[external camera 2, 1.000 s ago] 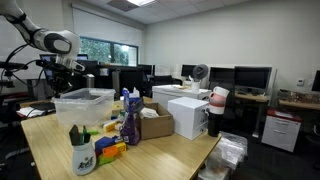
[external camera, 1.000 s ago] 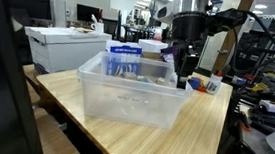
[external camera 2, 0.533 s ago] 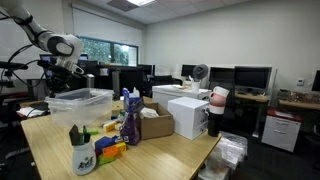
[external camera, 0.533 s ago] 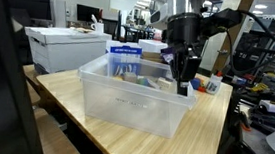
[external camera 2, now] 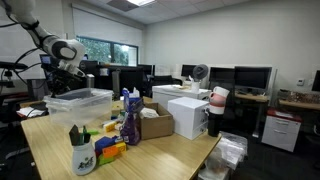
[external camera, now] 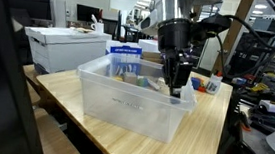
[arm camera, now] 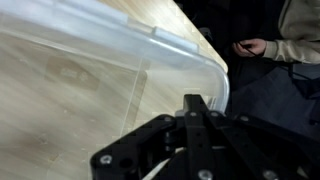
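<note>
While the claw [external camera: 180, 87] is hanging with its fingers pressed together and nothing between them, its fingertips are sitting just inside one corner of the clear plastic bin [external camera: 125, 104]. The bin is standing on the wooden worktop [external camera: 205, 133], and in both exterior views it is showing as the nearest thing to the claw [external camera 2: 66, 86].

Wrist view: the bin's rounded rim [arm camera: 195, 50] is lying right ahead of the fingertips [arm camera: 190, 104]. Whether metal is touching plastic or just clearing it I cannot tell, since the clear wall is washing out the gap.

Risks I am flagging:
- The shut fingers are making a blunt wedge. Any drop from here is likely going deeper inside the bin, with a risk of flexing or cracking the thin wall.
- A sideways sweep is likely hooking the lip. The bin is looking light, so it would be sliding or tipping on the smooth wood.
- Loose items [external camera: 137, 79] are lying on the worktop behind the bin.
- A blue-labelled box [external camera: 124, 54] is standing just behind the bin and would be getting shoved along with it.
- A person [arm camera: 296, 28] is standing beyond the worktop on the claw's side, possibly within reach of a fast swing.
</note>
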